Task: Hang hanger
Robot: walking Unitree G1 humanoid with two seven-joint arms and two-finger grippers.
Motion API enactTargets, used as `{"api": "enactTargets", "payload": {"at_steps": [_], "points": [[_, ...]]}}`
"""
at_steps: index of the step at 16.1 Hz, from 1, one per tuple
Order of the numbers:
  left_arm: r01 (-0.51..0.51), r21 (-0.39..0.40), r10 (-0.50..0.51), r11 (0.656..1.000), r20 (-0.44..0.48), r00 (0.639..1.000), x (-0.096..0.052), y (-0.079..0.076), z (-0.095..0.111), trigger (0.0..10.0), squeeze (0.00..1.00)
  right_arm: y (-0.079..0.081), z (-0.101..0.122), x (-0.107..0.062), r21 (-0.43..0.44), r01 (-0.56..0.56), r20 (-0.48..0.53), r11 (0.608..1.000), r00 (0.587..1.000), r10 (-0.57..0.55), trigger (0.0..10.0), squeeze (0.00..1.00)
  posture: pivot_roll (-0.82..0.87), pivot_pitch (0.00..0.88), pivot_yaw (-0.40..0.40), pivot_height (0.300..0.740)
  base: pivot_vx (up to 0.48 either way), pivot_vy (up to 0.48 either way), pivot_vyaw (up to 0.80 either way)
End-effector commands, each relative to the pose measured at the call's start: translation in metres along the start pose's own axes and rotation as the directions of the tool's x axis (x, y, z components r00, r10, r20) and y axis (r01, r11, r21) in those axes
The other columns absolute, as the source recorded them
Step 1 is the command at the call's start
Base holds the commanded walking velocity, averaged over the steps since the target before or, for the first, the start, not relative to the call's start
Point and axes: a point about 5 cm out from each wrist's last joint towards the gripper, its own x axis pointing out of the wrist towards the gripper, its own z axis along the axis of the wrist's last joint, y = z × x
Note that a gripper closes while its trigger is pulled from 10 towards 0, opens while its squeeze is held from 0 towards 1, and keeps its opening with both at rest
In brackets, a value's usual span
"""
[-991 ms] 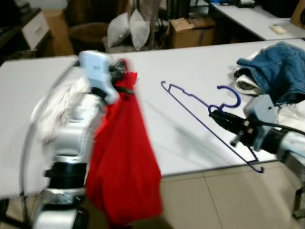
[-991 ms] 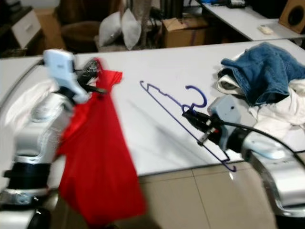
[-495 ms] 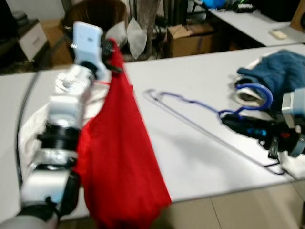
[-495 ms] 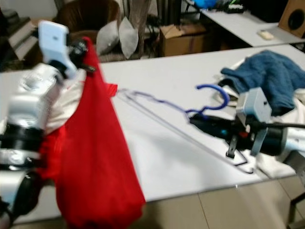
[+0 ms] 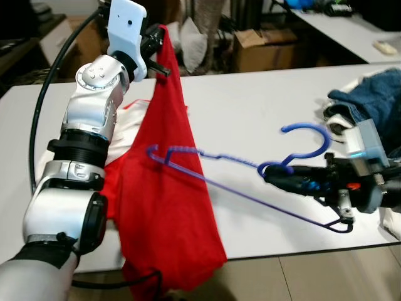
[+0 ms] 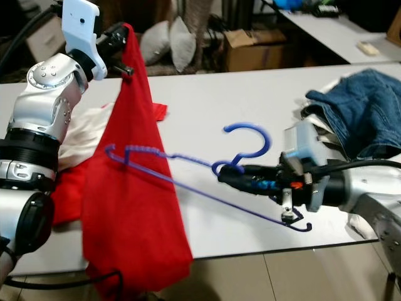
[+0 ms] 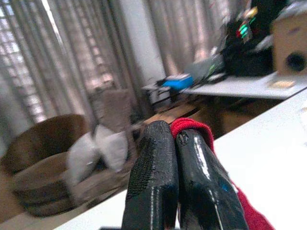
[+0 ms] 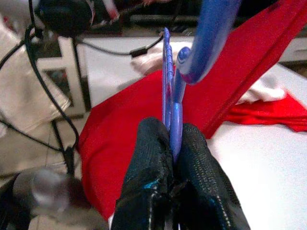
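We see a thin blue wire hanger [image 5: 250,182] with a curved hook on top and a ribbed, notched stretch along its upper bar, held in the air above a smooth white surface [image 5: 250,106]. Its frame is a long, flat triangle, and its long axis runs roughly level across the scene: the narrow far tip points toward the robot's left and sits in front of the hanging cloth, while the hook end rises upward near the right hand [image 6: 229,175]. That right hand has its two textured black fingers [image 8: 153,191] clamped together on the wire just below the hook, as the right wrist view shows closely. The left hand [image 5: 156,53] is raised high at the back of the surface, its glossy black fingers [image 7: 153,191] pinched on the top edge of a soft red cloth garment [image 5: 169,213], which drapes down in a long, smooth fall past the front edge of the surface. A crumpled white fabric piece [image 5: 128,125] lies on the surface behind the red cloth. On the robot's right side of the surface a rumpled blue denim garment [image 6: 357,113] rests on more white fabric, well apart from the hanger's tip. Beyond the surface stand a brown cardboard box [image 5: 266,47] and pale cushions [image 6: 166,44].
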Motion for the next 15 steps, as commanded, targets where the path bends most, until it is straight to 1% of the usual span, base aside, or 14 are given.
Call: {"api": "enactTargets", "payload": {"at_steps": [1,3,4,5,6,7,8,9,10,11,12,13,14,15], "points": [[0.038,-0.013,-0.037,0.999,0.061,0.997,0.004,-0.003,0.017,10.0,0.00,-0.002,-0.002,0.003,-0.009,-0.005,-0.028,1.000,1.000,0.005,10.0,0.00,-0.15,0.000,0.071,0.740,0.000,0.000,0.00],[0.132,-0.050,-0.126,0.990,0.110,0.986,0.005,-0.017,0.027,10.0,0.00,-0.010,-0.009,0.015,-0.028,0.030,-0.064,0.999,0.997,-0.032,10.0,0.00,-0.15,0.000,0.077,0.740,0.000,0.000,0.00],[0.132,-0.050,-0.126,0.990,0.110,0.986,0.005,-0.017,0.027,10.0,0.00,-0.010,-0.009,0.015,-0.028,0.030,-0.064,0.999,0.997,-0.032,10.0,0.00,-0.15,0.000,0.077,0.740,0.000,0.000,0.00],[0.217,-0.104,-0.196,0.971,0.180,0.964,0.000,-0.029,0.042,10.0,0.00,-0.024,-0.011,0.034,-0.057,0.064,-0.075,0.996,0.995,-0.068,10.0,0.00,-0.16,0.000,0.082,0.740,0.000,0.000,0.00],[0.250,-0.121,-0.220,0.961,0.215,0.951,-0.004,-0.031,0.051,10.0,0.00,-0.036,-0.011,0.043,-0.083,0.102,-0.087,0.991,0.990,-0.109,10.0,0.00,-0.17,0.000,0.082,0.740,0.000,0.000,0.00],[0.279,-0.147,-0.223,0.949,0.313,0.923,-0.013,-0.026,0.074,10.0,0.00,-0.068,-0.008,0.053,-0.163,0.212,-0.118,0.964,0.965,-0.232,10.0,0.00,-0.16,0.002,0.076,0.740,0.000,0.000,0.00],[0.279,-0.147,-0.223,0.949,0.313,0.923,-0.013,-0.026,0.074,10.0,0.00,-0.068,-0.008,0.053,-0.163,0.212,-0.118,0.964,0.965,-0.232,10.0,0.00,-0.16,0.002,0.076,0.740,0.000,0.000,0.00],[0.257,-0.194,-0.143,0.947,0.462,0.875,-0.023,-0.005,0.111,10.0,0.00,-0.111,0.011,0.051,-0.273,0.393,-0.087,0.878,0.899,-0.430,10.0,0.00,-0.15,0.003,0.064,0.740,0.000,0.000,0.00],[0.238,-0.225,-0.083,0.945,0.538,0.839,-0.030,0.009,0.130,10.0,0.00,-0.131,0.026,0.046,-0.326,0.492,-0.048,0.808,0.844,-0.534,10.0,0.00,-0.15,0.002,0.062,0.740,0.000,0.000,0.00],[0.196,-0.270,0.024,0.943,0.639,0.768,-0.044,0.032,0.157,10.0,0.00,-0.159,0.070,0.033,-0.362,0.681,0.124,0.636,0.712,-0.691,10.0,0.00,-0.15,0.002,0.057,0.740,0.000,0.000,0.00],[0.131,-0.264,0.086,0.956,0.675,0.733,-0.058,0.046,0.170,10.0,0.00,-0.168,0.116,0.017,-0.266,0.789,0.345,0.554,0.614,-0.710,10.0,0.00,-0.15,0.000,0.053,0.740,0.000,0.000,0.00],[0.105,-0.262,0.107,0.959,0.682,0.724,-0.064,0.051,0.173,10.0,0.00,-0.168,0.131,0.013,-0.256,0.804,0.409,0.536,0.593,-0.694,10.0,0.00,-0.15,0.000,0.051,0.740,0.000,0.000,0.00],[0.064,-0.268,0.140,0.961,0.676,0.724,-0.071,0.057,0.174,10.0,0.00,-0.168,0.135,0.016,-0.288,0.756,0.404,0.588,0.653,-0.641,10.0,0.00,-0.15,0.000,0.047,0.740,0.000,0.000,0.00],[0.047,-0.262,0.144,0.964,0.661,0.737,-0.073,0.058,0.171,10.0,0.00,-0.168,0.125,0.022,-0.340,0.695,0.344,0.634,0.719,-0.604,10.0,0.00,-0.15,0.001,0.043,0.740,0.000,0.000,0.00]]}}
